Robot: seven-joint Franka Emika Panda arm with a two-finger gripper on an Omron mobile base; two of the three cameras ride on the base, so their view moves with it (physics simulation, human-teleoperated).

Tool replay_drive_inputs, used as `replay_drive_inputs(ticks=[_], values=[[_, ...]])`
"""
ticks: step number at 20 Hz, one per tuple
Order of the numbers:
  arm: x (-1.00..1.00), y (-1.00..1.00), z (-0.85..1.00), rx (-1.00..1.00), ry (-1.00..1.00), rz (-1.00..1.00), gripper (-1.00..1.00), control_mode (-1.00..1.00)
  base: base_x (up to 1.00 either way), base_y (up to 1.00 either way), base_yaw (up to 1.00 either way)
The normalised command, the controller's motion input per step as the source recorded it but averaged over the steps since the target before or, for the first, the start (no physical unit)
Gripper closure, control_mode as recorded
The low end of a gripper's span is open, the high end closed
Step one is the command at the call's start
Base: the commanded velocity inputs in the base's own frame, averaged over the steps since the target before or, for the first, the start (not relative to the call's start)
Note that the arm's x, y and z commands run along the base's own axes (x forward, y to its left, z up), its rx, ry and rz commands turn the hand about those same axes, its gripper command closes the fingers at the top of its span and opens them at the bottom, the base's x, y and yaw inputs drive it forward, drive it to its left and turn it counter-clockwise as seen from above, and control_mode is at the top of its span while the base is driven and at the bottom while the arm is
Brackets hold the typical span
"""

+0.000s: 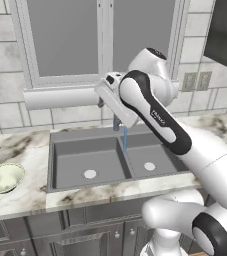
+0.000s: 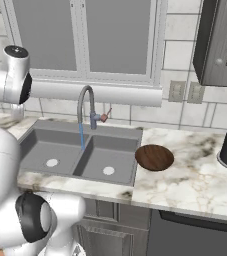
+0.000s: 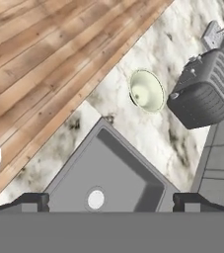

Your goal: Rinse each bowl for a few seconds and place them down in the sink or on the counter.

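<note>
Water point(image 2: 81, 136) runs into sink point(image 2: 60, 145); end effector point(image 3: 111, 200) open, empty.

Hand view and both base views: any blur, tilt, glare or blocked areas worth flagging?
Hand view: rolled hard, so the counter runs diagonally; cream-green bowl soft-edged. Left base view: the arm blocks the faucet and part of the sink; lighting flat, shadows faint. Right base view: brown bowl sharp, no glare on the marble.
</note>
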Motion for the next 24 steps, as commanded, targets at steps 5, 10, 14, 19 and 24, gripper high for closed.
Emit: replay_drive_inputs(ticks=[5, 10, 14, 19, 24], values=[[0.11, 0.42, -0.22, -0.04, 0.0, 0.09, -1.0, -1.0, 0.0, 0.0, 0.0], [0.21, 0.3, -0.18, 0.0, 0.0, 0.14, -1.0, -1.0, 0.0, 0.0, 0.0], [0.18, 0.26, -0.16, 0.0, 0.0, 0.15, -1.0, -1.0, 0.0, 0.0, 0.0], [0.05, 0.27, -0.16, 0.0, 0.0, 0.14, -1.0, -1.0, 0.0, 0.0, 0.0], [0.0, 0.32, -0.18, 0.0, -0.01, 0.13, -1.0, -1.0, 0.0, 0.0, 0.0]])
